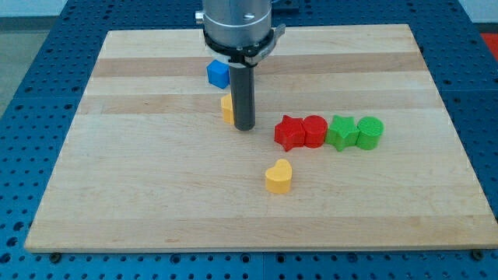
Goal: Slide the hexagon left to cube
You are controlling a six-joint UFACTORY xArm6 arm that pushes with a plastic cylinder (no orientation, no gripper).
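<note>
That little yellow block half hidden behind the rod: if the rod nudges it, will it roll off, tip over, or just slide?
Most likely it slides. The yellow block looks low and flat-sided, so rolling or tipping seems unlikely. The wooden board looks smooth, so it should move easily. My tip is right beside it on the view's right; an off-centre push would probably turn it as it goes toward the blue cube.

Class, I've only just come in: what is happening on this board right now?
A robot arm's rod is working among coloured blocks on a wooden board. My tip sits right beside a yellow block, mostly hidden behind the rod, with the blue cube just above it. To the view's right stand a red star, red cylinder, green star and green cylinder. A yellow heart lies below.
</note>
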